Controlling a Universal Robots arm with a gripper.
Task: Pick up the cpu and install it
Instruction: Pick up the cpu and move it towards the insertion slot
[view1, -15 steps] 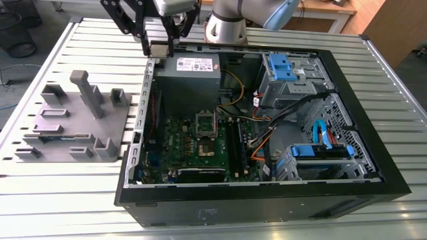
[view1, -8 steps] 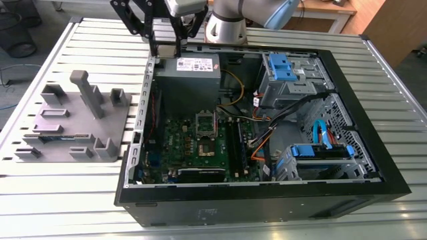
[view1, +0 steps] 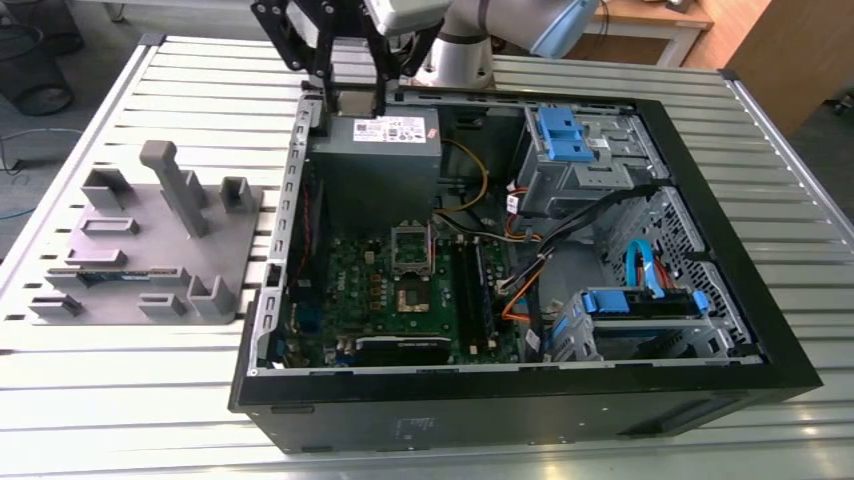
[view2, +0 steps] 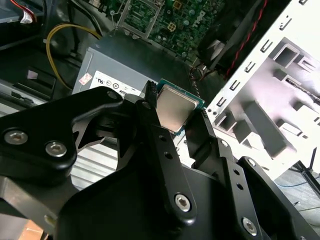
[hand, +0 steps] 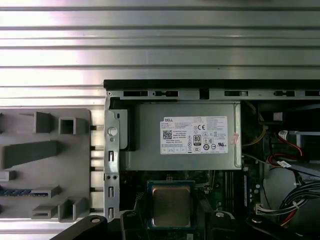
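Note:
The cpu (hand: 171, 205) is a small square chip with a silvery top and a green rim, clamped by its edges between my black fingers (view2: 150, 112). My gripper (view1: 350, 95) is shut on the cpu (view1: 355, 101) and hangs above the grey power supply (view1: 380, 150) at the far corner of the open computer case, toward the exterior view's left. In the second wrist view the cpu (view2: 175, 106) sits tilted in my gripper (view2: 176, 120). The green motherboard (view1: 400, 300) lies deeper in the case, with its socket (view1: 411, 262) well short of the chip.
A grey fixture plate (view1: 147, 240) with upright blocks and a green memory stick (view1: 114, 275) lies on the slatted table at the exterior view's left. Blue drive cages (view1: 574, 140), orange and black cables (view1: 534, 270) and the case wall (view1: 287, 200) crowd the case.

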